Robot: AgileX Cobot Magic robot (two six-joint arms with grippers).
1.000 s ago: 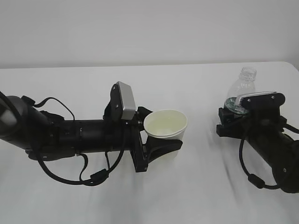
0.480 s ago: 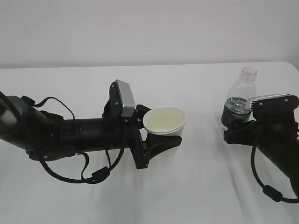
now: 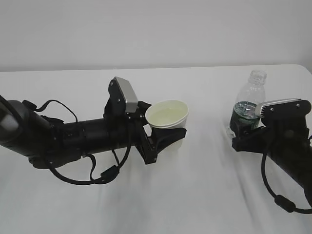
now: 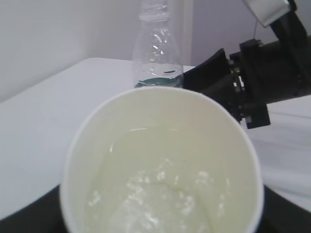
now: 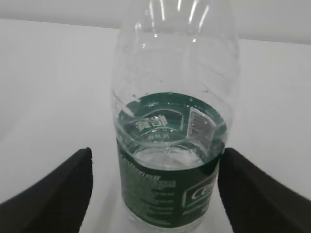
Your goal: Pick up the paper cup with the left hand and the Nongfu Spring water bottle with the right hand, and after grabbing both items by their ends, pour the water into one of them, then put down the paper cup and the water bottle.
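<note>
The white paper cup (image 3: pixel 167 116) sits between the fingers of my left gripper (image 3: pixel 163 128), which is shut on its lower part and holds it upright. In the left wrist view the paper cup (image 4: pixel 163 160) fills the frame, with water (image 4: pixel 160 194) pooled in its cream inside. The Nongfu Spring water bottle (image 3: pixel 249 105) stands uncapped on the table at the right. A little water (image 5: pixel 167 155) lies at the level of its green label. My right gripper (image 3: pixel 243 130) is open round the bottle's base. Its black fingers (image 5: pixel 53 194) flank the bottle (image 5: pixel 172 145), and a gap shows on the left side.
A white cloth-covered table (image 3: pixel 204 195) carries everything, and a plain white wall (image 3: pixel 156 29) rises behind its far edge. The right arm (image 4: pixel 257 73) shows in the left wrist view beside the bottle (image 4: pixel 158 53).
My right gripper has drawn back to the right, uncovering more of the standing bottle. The left arm has shifted the cup slightly up and to the left.
</note>
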